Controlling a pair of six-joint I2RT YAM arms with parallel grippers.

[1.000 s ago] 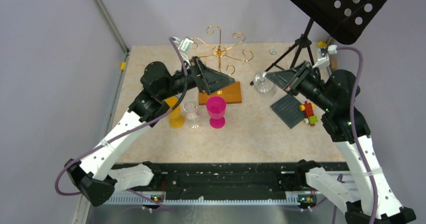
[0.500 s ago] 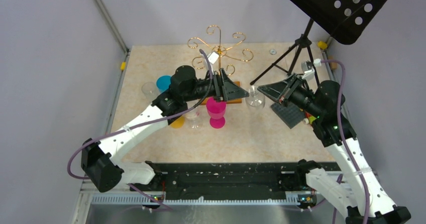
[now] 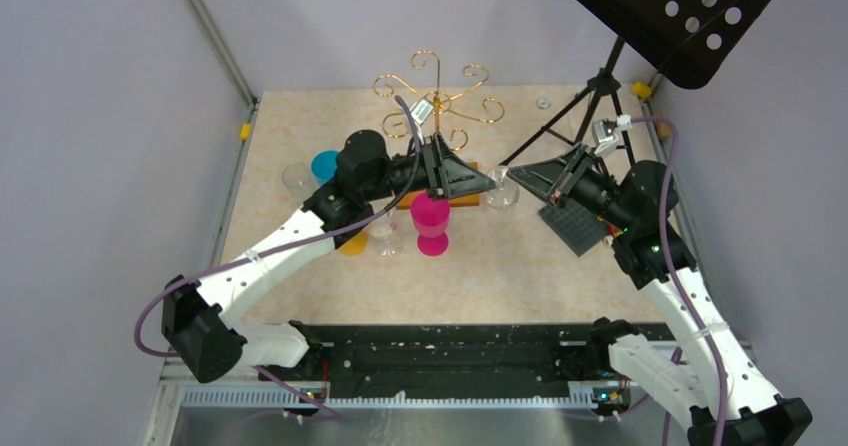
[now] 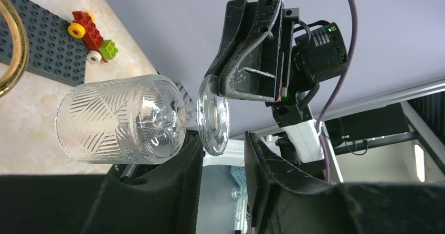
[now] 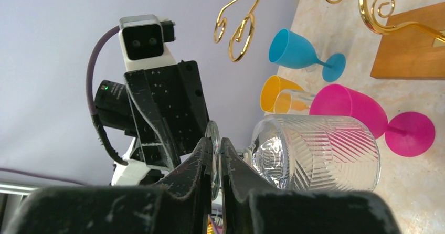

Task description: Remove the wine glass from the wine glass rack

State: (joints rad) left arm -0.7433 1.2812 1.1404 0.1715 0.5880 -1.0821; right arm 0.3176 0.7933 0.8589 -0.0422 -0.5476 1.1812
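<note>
Right wrist: wine glass clear, chevron-etched bowl, short stem, hanging upside down; right gripper pinched on its round foot. Left gripper: jaws parted at foot's edge.

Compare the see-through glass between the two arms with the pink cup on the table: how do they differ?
The clear glass is see-through with a cut leaf pattern; the pink cup is coloured and plain. The clear glass hangs upside down in the air, its foot pinched by the right gripper; the pink cup stands upright on the table. Both have a stem and a round foot.
</note>
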